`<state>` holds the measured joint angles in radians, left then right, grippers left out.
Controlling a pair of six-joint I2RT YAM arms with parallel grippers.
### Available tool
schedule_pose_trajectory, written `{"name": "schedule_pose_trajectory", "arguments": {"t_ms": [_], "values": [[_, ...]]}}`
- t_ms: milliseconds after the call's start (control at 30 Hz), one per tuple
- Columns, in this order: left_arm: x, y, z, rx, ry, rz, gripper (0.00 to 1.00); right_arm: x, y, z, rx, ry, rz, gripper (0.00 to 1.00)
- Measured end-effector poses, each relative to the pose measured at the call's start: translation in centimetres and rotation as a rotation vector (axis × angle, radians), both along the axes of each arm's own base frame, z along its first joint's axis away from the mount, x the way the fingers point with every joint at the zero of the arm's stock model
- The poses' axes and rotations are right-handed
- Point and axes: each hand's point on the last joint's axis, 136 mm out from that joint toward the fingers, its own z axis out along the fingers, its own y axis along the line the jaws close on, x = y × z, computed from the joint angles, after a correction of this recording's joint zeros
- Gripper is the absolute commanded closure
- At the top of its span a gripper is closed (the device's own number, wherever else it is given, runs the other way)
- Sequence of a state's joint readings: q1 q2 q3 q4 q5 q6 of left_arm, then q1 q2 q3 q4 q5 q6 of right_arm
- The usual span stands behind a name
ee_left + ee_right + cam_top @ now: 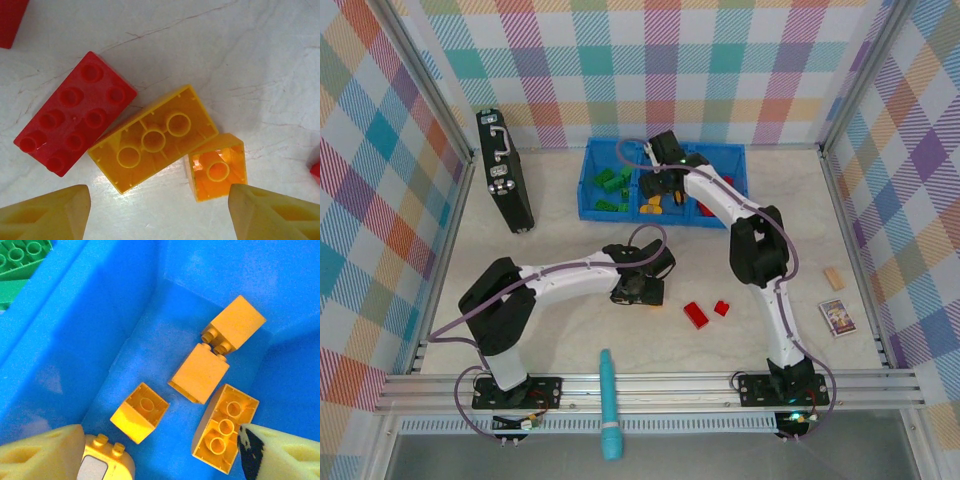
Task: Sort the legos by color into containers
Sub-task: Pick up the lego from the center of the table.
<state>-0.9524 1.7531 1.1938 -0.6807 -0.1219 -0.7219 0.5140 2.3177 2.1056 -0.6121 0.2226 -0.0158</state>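
On the bench: white marbled tabletop (550,235), aluminium rails at the edges, pastel plaid panels on three sides. Blue tray (620,216) at rear centre, three compartments in a row: green legos (613,190) left, yellow legos (653,207) middle, red legos (706,208) right.

Under the left gripper (159,205), on bare table near the centre: long yellow brick (154,137), hollow side up, long axis from lower left to upper right of the wrist view. Red brick (75,120) just beside it, studs up, long axis roughly parallel. Small orange brick (217,167), hollow side up, at the yellow one's lower right end. Left jaws apart, nothing between them; fingers (45,215) at the near edge of the view, bricks ahead of them.

Right gripper (161,445) over the middle compartment (125,355). Jaws apart, clamped on nothing; one yellow piece (107,460), studs up, pale patch on its side, just beside one finger (40,455). Four more yellow bricks on the compartment floor: two hollow side up, one on its side with studs toward lower left.

Elsewhere: two loose red bricks (696,315) right of the left gripper; tan block (833,278) and small card (837,317) near the right edge; black case (505,175) at left rear; teal tool (609,405) across the front rail. Right arm's white link stretched over the tray's right compartment.
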Motion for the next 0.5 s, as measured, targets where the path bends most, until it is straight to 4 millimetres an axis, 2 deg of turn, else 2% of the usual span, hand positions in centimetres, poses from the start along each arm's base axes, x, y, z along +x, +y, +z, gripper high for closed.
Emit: {"name": "schedule_pose_trajectory", "arguments": {"t_ms": [333,500], "values": [[1.0,0.5,-0.7,-0.026,0.015,0.183,0.25,0.1,-0.8,3.7,0.076,-0.047,-0.004,0.14],[1.6,0.5,-1.9,-0.026,0.027,0.232,0.25,0.2,-0.9,3.8,0.096,-0.046,-0.007,0.13]]}}
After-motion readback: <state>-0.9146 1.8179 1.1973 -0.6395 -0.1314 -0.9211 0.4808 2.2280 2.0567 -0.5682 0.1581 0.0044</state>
